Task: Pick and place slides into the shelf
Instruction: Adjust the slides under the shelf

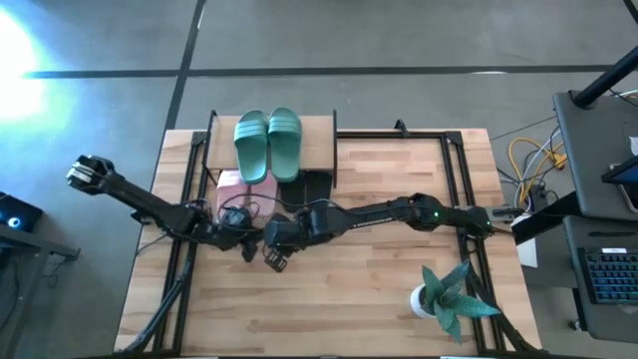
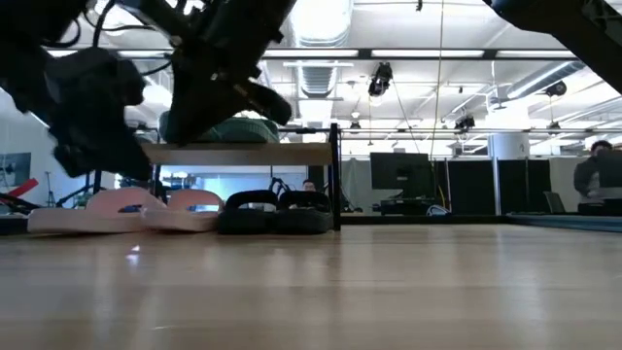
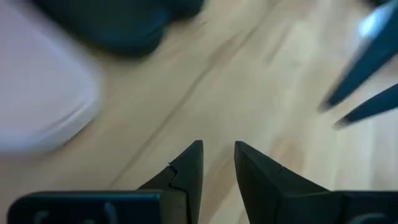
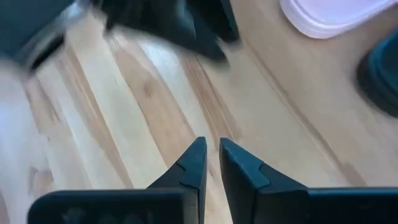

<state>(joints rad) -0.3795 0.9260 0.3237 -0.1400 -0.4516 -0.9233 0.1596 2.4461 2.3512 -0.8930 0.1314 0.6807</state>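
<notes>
Green slides atop shelf; pink slides and black slides beneath. Left gripper and right gripper near-closed, empty, over table.

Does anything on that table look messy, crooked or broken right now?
Nothing stands out. The green slides lie side by side on the shelf, and the pink slides and black slides sit flat underneath it. The potted plant stands upright near the table's corner. Nothing looks spilled or damaged.
</notes>
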